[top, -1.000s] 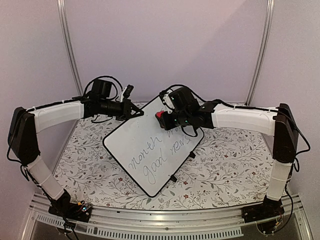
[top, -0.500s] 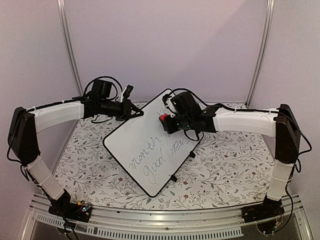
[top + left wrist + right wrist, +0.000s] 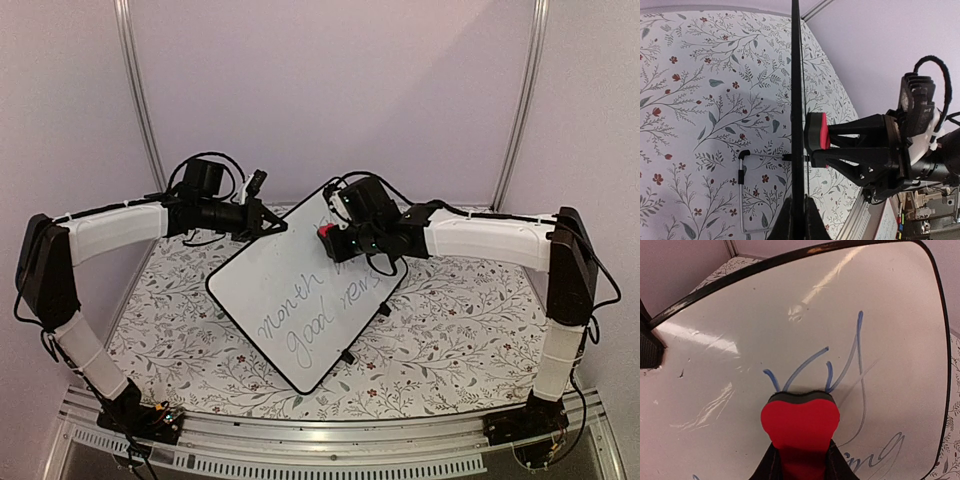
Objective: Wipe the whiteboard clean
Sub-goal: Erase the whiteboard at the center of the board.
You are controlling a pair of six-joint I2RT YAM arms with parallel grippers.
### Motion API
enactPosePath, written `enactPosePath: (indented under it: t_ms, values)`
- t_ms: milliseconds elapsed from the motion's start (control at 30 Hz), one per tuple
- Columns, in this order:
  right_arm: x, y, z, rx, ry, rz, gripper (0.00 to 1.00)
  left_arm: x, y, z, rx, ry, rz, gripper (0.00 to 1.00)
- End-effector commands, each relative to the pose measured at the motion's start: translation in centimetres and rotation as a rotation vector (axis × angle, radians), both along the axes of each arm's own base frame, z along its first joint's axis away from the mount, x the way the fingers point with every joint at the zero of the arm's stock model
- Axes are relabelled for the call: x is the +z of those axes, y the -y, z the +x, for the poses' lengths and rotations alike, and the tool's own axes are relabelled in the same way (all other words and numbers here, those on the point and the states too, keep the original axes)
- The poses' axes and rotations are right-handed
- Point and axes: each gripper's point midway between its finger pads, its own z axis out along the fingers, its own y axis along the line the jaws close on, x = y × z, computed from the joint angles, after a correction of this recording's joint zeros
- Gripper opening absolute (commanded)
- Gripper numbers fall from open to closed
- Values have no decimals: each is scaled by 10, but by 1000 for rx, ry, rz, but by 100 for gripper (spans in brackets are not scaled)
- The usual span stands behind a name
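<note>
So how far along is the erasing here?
Early. The whiteboard's far end looks wiped bare. In hand: left end effector clamps the board's edge, right end effector presses the red eraser against blue strokes. Left: those strokes and the handwriting lower down.

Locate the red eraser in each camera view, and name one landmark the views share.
Top external: the red eraser is just right of centre, on the whiteboard's far part.
Left wrist: centre, against the right side of the board, which is seen edge-on.
Right wrist: bottom centre, pressed against blue strokes.
Shared landmark: the board's black frame.
</note>
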Motion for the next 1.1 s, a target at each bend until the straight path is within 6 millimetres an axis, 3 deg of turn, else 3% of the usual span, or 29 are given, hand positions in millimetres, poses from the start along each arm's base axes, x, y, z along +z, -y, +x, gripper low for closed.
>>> enactPosePath:
  t_ms: [0, 233, 467, 700, 1067]
  values:
    - [8, -12, 13, 8, 22, -8, 0, -18, 10, -18, -80, -21, 24, 0]
    - [3, -18, 16, 21, 12, -17, 0, -17, 9, -18, -80, -19, 23, 0]
    - [-11, 0, 4, 1, -12, -33, 0, -17, 10, -18, -82, -21, 22, 0]
    - [-10, 15, -5, -16, -15, -37, 0, -19, 9, -17, -81, -23, 23, 0]
    - [7, 7, 5, -23, 25, -24, 0, -20, 9, -17, -80, -24, 25, 0]
